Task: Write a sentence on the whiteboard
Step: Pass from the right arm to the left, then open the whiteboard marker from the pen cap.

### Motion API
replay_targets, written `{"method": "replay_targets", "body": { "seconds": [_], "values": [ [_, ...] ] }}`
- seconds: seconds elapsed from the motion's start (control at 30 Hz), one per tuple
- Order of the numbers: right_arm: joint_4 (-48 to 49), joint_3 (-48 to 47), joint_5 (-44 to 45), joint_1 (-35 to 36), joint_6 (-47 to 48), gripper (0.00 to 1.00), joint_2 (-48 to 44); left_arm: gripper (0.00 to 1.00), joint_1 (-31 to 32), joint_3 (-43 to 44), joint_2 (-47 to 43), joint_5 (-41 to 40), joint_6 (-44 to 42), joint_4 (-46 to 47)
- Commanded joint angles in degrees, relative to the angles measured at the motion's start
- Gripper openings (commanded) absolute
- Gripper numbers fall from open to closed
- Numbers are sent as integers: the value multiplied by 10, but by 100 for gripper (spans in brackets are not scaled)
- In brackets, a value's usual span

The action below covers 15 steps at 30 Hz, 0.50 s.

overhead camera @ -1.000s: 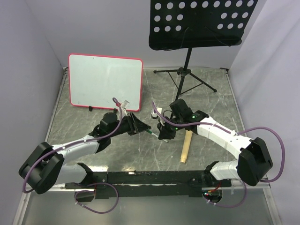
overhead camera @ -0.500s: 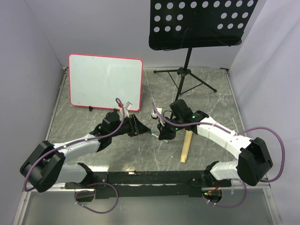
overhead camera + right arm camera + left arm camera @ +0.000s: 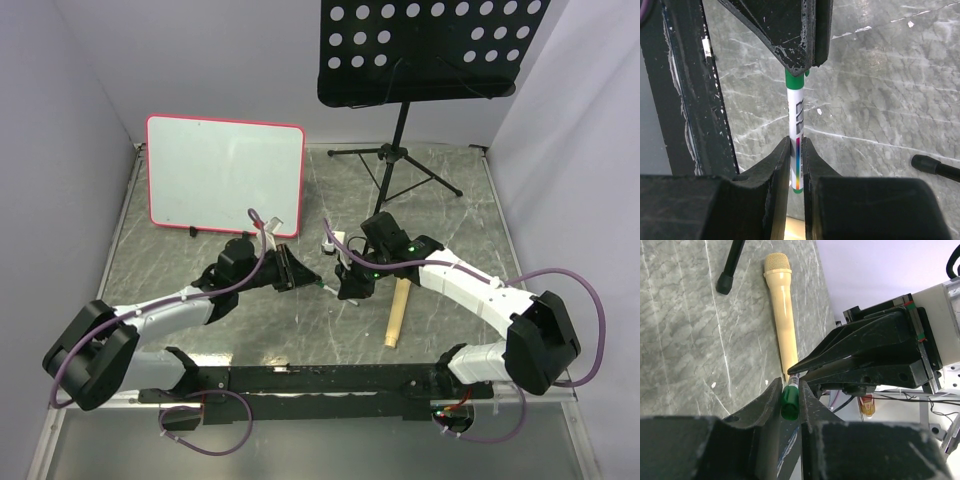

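Pink-framed whiteboard (image 3: 225, 175) upright, back-left.

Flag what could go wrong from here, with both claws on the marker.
1. The left claw pinches only the small green cap near its fingertips; it might slip off when pulled.
2. The right claw grips the thin white marker barrel near its fingertips too, so a pull may twist or drop it.
3. The pink-framed rectangular whiteboard is blank and propped upright; pen pressure could tip it.

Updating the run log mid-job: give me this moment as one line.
right claw: grips marker | left claw: closed on green cap | whiteboard: blank
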<state>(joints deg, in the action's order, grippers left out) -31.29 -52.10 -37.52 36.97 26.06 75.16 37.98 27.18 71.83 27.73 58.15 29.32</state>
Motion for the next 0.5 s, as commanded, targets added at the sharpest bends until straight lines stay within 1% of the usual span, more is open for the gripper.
{"method": "replay_targets", "body": {
  "seconds": [0.0,0.03,0.07,0.1,0.13,0.2,0.27,0.3,0.37,0.47],
  "values": [
    [-1,-16,-13,-1,6,25,-4,1,2,-5,-38,-12,38,46],
    [-2,-20,-19,-1,7,50,-6,1,2,-19,-48,-28,51,50],
    [-4,-22,-29,-2,12,62,-17,1,3,-29,-71,-43,67,68],
    [-10,-27,-33,-4,14,73,-25,1,1,-40,-83,-73,101,81],
    [-14,-37,-41,-14,23,88,-33,1,2,-59,-106,-86,117,94],
    [-32,-53,-91,-34,34,94,-58,1,1,-77,-127,-113,166,138],
    [-46,-88,-135,-76,44,96,-78,1,-4,-88,-153,-144,191,158],
    [-48,-98,-182,-92,46,96,-85,1,-4,-89,-162,-151,210,172],
    [-24,-114,-217,-131,30,98,-110,1,-7,-89,-187,-176,228,180],
    [33,-126,-284,-167,-14,99,-138,1,-7,-97,-220,-210,260,205]
  ]
}}
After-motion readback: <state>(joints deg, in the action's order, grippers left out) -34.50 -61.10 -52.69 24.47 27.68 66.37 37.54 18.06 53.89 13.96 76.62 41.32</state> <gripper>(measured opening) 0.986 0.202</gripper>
